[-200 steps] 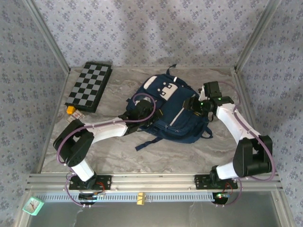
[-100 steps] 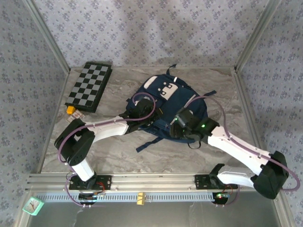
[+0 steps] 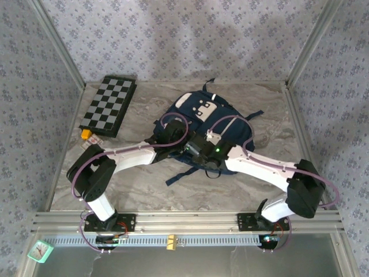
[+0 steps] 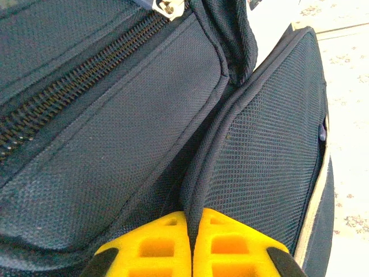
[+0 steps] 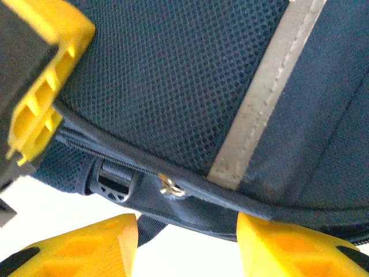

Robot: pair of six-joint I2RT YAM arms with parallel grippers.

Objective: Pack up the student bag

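The student bag [image 3: 216, 121], navy with white patches, lies flat in the middle of the table. My left gripper [image 3: 180, 149] is at its near left edge. In the left wrist view that gripper [image 4: 190, 218] is shut on a seam fold of the bag's navy mesh [image 4: 265, 161], beside a zipper line [image 4: 69, 92]. My right gripper [image 3: 199, 153] reaches across the bag to the same edge. In the right wrist view it [image 5: 187, 225] stands open, its jaws straddling the bag's edge where a small metal zipper pull [image 5: 171, 186] hangs.
A folded black-and-white chessboard [image 3: 108, 105] lies at the back left, with a small yellow item [image 3: 86, 134] just in front of it. Metal frame posts and patterned walls close in the table. A loose dark strap [image 3: 179, 175] trails from the bag toward the arms.
The right arm has swung from the bag's right side across to its near left edge, and its jaws have narrowed. The left arm has kept its hold and place.
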